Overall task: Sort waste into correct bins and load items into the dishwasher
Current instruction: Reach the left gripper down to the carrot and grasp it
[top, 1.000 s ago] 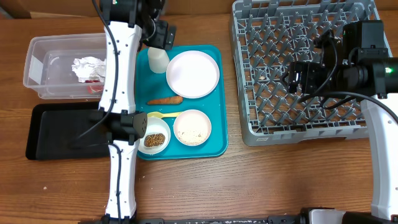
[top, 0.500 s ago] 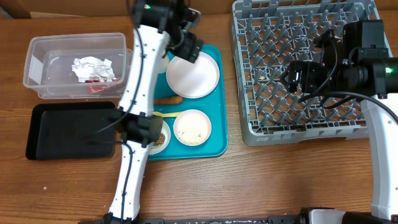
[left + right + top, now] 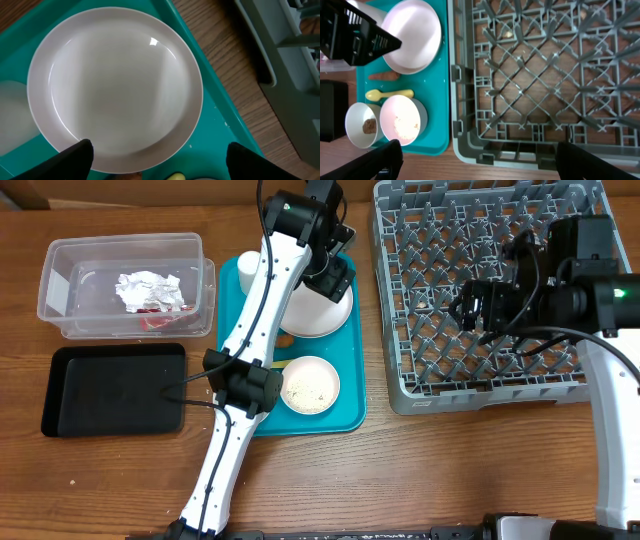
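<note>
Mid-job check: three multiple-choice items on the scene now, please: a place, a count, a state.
1. The crumpled white paper lies in: A) a flat black tray; B) a grey dish rack; C) the clear rectangular plastic tub.
2. Count of small round white bowls on the teal serving tray: A) one; B) two; C) three.
3. The left gripper over the round pale plate is: A) open; B) shut on it; C) shut, empty.
Answers: C, it sits inside the tub; B, right wrist view shows two; A, its fingers stand wide apart.
</note>
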